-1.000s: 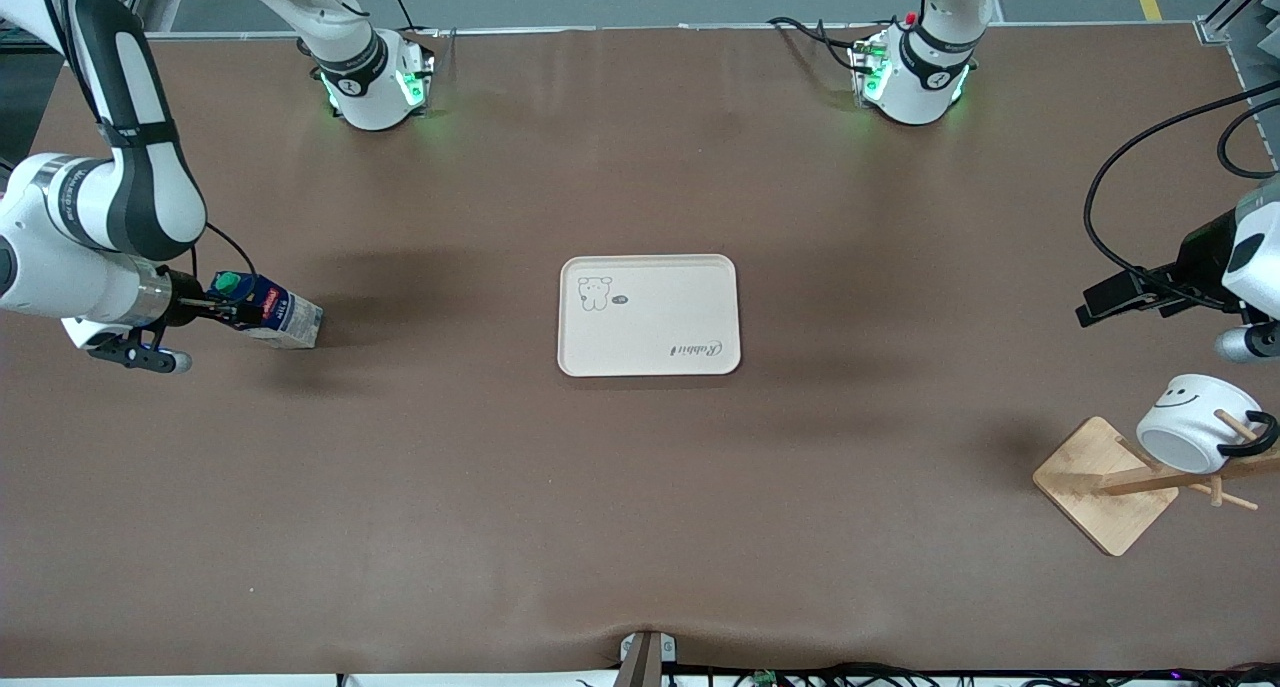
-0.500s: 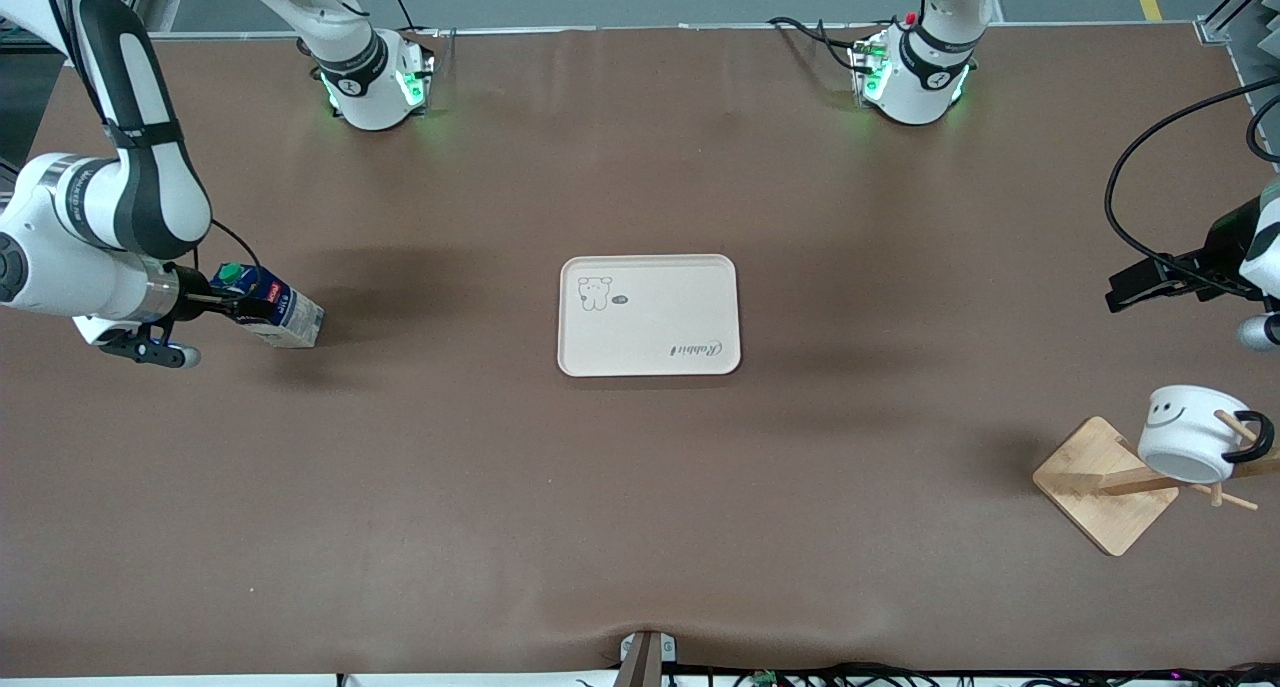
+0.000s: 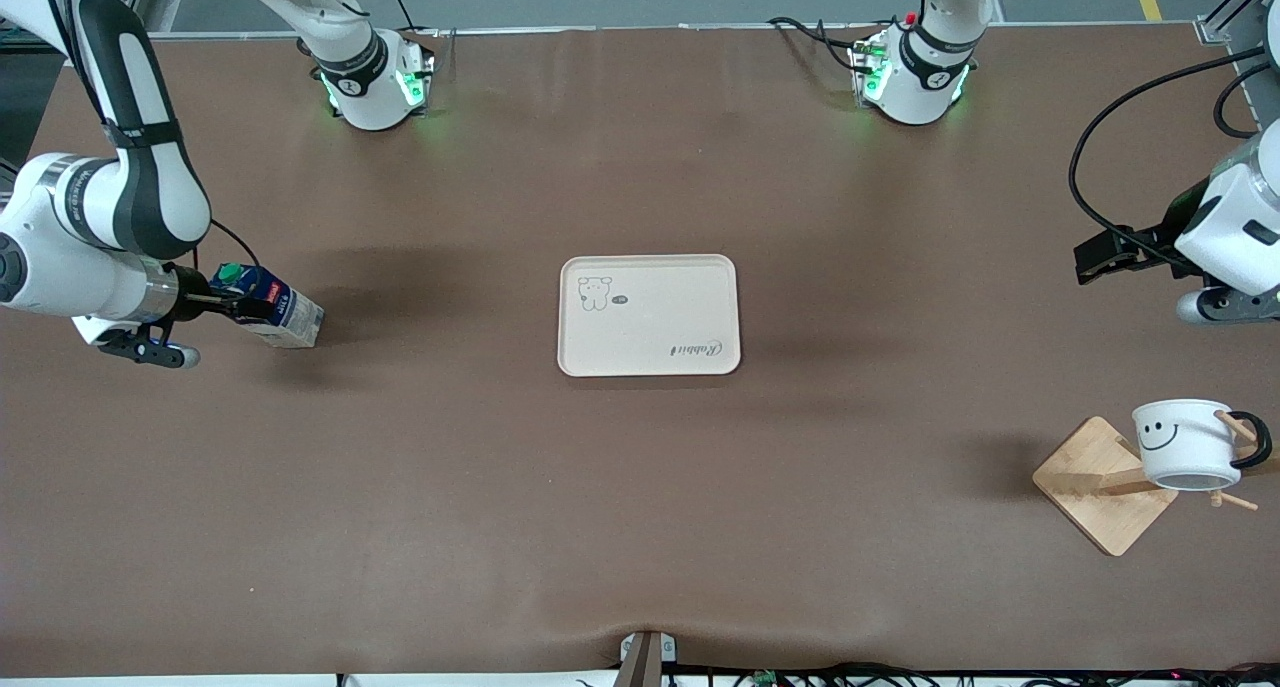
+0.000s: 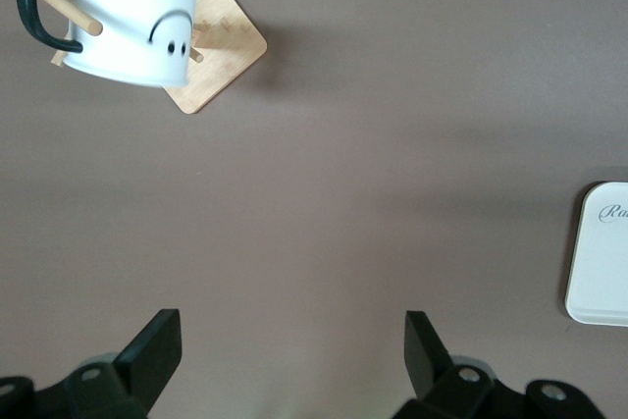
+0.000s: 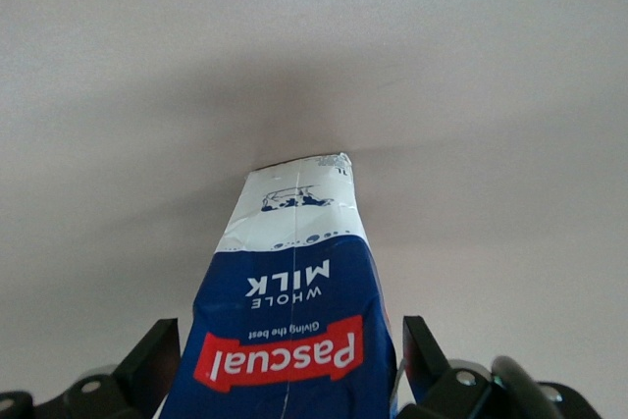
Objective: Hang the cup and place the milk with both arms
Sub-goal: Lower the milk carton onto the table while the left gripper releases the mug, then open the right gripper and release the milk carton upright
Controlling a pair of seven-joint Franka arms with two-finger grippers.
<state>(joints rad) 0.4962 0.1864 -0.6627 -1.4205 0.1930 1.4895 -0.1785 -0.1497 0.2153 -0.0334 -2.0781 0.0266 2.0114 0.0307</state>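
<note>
Milk: I see the milk [image 3: 268, 307] at the right arm's end of the counter [image 3: 640, 487], standing on its pale base, well apart from the tray [image 3: 649, 315].
Milk and jaws: the right gripper [image 3: 245, 310] comes from above, and in the right wrist view the carton [image 5: 289, 331] fills the space between the two jaws. They look open around its blue upper part, just under the green cap [image 3: 231, 271].
Cup: the cup [image 3: 1185, 444] already hangs by its black handle on a peg of the wooden rack [image 3: 1105, 485], at the left arm's end, with the smiley face toward the front camera.
Left jaws: the left gripper [image 4: 292, 340] hovers over bare counter near the rack, released and holding nothing; this arm waits.
Step in hand: I judge the hanging is done and the milk is the step now.
Next move: I think I must back the open right gripper away and leave the carton standing where it is.
</note>
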